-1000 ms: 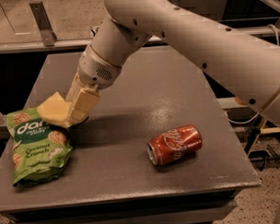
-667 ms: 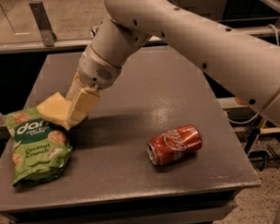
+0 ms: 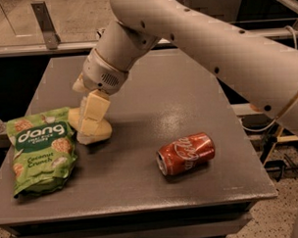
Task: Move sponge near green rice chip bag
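The pale yellow sponge (image 3: 101, 132) rests low on the grey table (image 3: 187, 90), just right of the green rice chip bag (image 3: 41, 150). The bag lies flat at the table's front left, with its white "dang" logo facing up. My gripper (image 3: 88, 117) reaches down from the big white arm and is open at the sponge. One cream finger (image 3: 95, 109) covers the sponge's front face. The sponge's lower edge seems to touch the table, a small gap from the bag's right edge.
A red soda can (image 3: 185, 153) lies on its side at the front right of the table. The white arm (image 3: 200, 36) crosses over the back right. A metal rail runs behind the table, and the floor drops away at the right.
The sponge was held tilted above the bag's top right corner. It has now come down and slightly right, and sits upright at the table beside the bag. The can and bag have not moved.
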You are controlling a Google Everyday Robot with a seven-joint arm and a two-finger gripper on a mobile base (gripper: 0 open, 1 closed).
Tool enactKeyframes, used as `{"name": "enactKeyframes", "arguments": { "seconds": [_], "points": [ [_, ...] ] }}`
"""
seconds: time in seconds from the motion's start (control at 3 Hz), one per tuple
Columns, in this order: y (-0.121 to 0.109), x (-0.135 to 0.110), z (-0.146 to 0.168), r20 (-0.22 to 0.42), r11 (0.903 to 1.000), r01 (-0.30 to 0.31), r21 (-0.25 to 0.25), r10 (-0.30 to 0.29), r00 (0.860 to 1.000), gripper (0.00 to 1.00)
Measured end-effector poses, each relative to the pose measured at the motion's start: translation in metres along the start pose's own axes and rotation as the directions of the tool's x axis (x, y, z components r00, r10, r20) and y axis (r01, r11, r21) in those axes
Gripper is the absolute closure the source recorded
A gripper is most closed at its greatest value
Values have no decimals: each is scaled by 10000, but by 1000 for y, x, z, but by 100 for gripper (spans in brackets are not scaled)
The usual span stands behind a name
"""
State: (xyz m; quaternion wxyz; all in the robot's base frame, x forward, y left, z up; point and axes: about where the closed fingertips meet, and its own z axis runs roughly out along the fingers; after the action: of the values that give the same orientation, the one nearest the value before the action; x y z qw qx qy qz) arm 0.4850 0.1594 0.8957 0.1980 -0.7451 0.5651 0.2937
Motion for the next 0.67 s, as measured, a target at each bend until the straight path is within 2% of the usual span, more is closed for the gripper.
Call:
{"name": "enactKeyframes", "arguments": {
  "seconds": [0.33,0.67],
  "points": [
    [-3,21,-10,-149,9992,-226,333,231,9996,0],
    [-10,68,-36,-296,9911,-811,1057,846,9960,0]
  ]
}}
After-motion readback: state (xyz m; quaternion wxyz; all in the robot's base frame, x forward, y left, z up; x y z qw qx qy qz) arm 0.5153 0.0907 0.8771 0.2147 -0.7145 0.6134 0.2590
